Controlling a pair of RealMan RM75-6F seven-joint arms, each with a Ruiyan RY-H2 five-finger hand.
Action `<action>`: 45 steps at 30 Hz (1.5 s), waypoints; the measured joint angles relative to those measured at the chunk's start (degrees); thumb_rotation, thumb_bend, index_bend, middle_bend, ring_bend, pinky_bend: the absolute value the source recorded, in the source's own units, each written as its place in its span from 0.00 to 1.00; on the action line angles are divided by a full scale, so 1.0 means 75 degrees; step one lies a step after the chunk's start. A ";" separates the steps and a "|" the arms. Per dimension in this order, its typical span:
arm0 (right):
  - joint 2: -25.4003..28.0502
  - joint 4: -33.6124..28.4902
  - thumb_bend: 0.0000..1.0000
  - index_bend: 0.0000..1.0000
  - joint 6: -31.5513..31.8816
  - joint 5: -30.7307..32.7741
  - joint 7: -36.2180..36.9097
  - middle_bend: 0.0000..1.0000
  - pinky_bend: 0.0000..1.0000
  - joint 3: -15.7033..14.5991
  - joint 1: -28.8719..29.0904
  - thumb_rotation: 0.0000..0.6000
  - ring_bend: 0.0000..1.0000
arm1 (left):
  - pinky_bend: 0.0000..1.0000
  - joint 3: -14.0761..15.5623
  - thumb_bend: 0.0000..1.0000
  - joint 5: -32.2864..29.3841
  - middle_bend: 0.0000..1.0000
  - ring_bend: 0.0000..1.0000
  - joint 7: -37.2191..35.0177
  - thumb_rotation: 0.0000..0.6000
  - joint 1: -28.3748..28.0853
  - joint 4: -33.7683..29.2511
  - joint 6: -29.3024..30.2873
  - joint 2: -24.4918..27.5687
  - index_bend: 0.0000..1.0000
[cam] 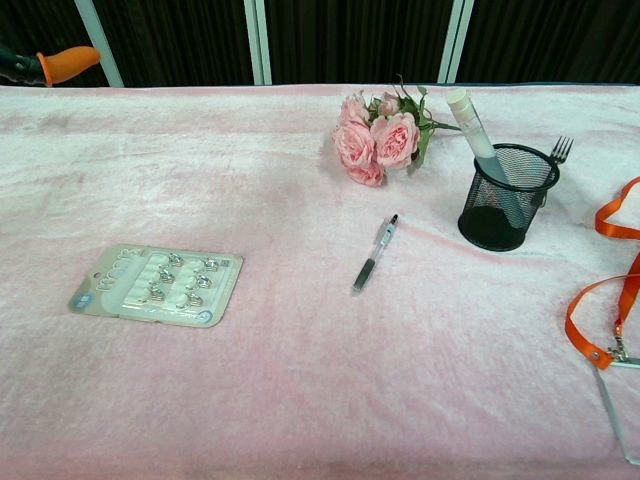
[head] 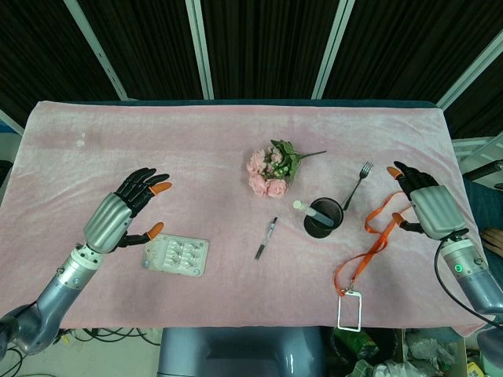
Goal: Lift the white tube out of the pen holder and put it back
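Right hand (head: 420, 206), silver-backed with black, orange-tipped fingers: I have it hovering at the right edge of the table, fingers spread, holding nothing. It sits just right of the orange fabric lanyard (head: 377, 236) with its clear badge sleeve, and apart from the holder.

Left hand (head: 126, 210), same build: spread and empty over the left part of the table, just beside the far-left corner of the pale blister card of small metal fittings (head: 176, 255). In the chest view only an orange fingertip shows at the far-left corner.

Black wire-mesh pen holder (cam: 505, 195): upright, right of centre, between the bouquet and the lanyard.

White plastic tube (cam: 474, 130), slim with a pale cap: standing inside the holder, leaning left, its top well clear of the rim. Neither hand touches it.

Silver metal fork (head: 359, 182): lying just beyond the holder on the far right side.

Bunch of pink artificial roses with green leaves (head: 273, 170): on the cloth, far and left of the holder.

Dark-tipped ballpoint pen (cam: 374, 254): lying loose, near and left of the holder.

Pink plush tablecloth (cam: 300, 400): covers the whole table.

Progress, as I judge it: the tube is seated in the holder and both hands are away. Whether the lift is yet to be made or already finished, I cannot tell.
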 measured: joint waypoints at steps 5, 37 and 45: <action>0.0167 -0.0186 0.23 0.03 -0.0367 0.0054 0.0111 0.03 0.18 -0.0084 0.0148 1.00 0.10 | 0.08 -0.0003 0.36 -0.0090 0.09 0.00 0.0301 1.00 -0.0134 0.0015 -0.0128 -0.0083 0.13; 0.0483 -0.0805 0.22 0.02 0.0200 0.0509 0.0003 0.03 0.17 -0.0238 -0.0002 1.00 0.10 | 0.06 0.0545 0.36 -0.0695 0.05 0.00 0.3126 1.00 0.0625 -0.1057 0.0073 0.1430 0.11; 0.0730 -0.1235 0.21 0.06 -0.0013 0.0621 0.0690 0.03 0.17 -0.0512 -0.0306 1.00 0.10 | 0.02 0.1146 0.35 -0.1668 0.05 0.00 0.3107 1.00 0.2216 -0.1207 0.0890 0.1861 0.14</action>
